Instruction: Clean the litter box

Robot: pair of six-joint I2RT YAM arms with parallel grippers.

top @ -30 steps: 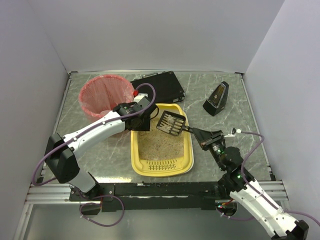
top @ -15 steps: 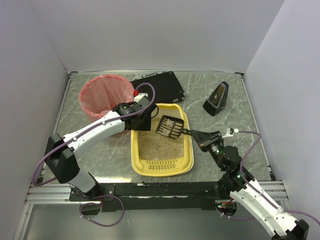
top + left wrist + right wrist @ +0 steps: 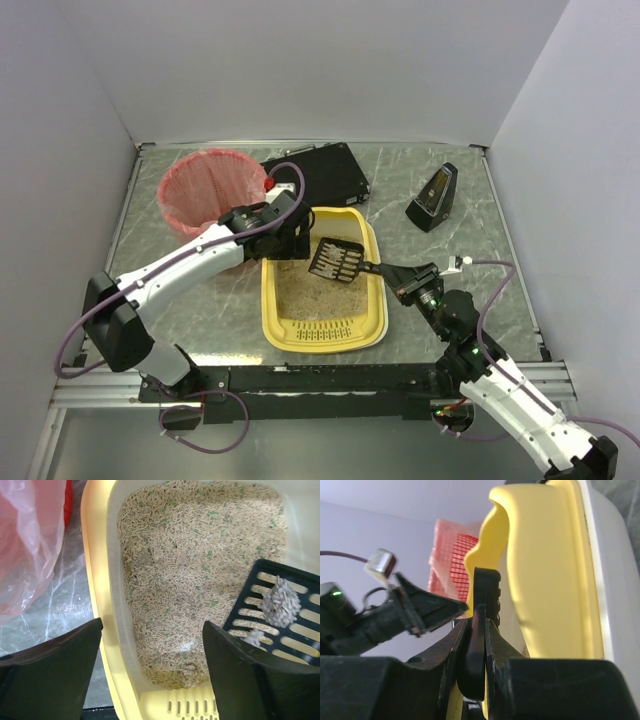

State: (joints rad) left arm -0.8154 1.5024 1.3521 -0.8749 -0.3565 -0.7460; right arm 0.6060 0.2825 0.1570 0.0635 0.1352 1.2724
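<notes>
The yellow litter box [image 3: 271,300] lies at the table's middle, holding beige pellet litter [image 3: 200,555]. My left gripper [image 3: 288,244] hovers over its far left corner, open. In the left wrist view the left gripper [image 3: 152,630] straddles the box's yellow side wall [image 3: 97,580], holding nothing. My right gripper [image 3: 397,272] is shut on the handle of a black slotted scoop [image 3: 337,260]. The scoop [image 3: 280,615] hangs low over the litter and carries grey clumps [image 3: 281,602]. In the right wrist view the right gripper [image 3: 479,625] pinches the thin handle edge-on.
A round bin with a pink liner [image 3: 210,190] stands left of the box's far end, close to my left arm. A flat black case [image 3: 325,172] lies behind the box. A small black wedge-shaped object [image 3: 432,197] stands at the right. White walls enclose the table.
My left gripper's jaws have spread wider. The right gripper has brought the scoop slightly lower and nearer, over the litter.
</notes>
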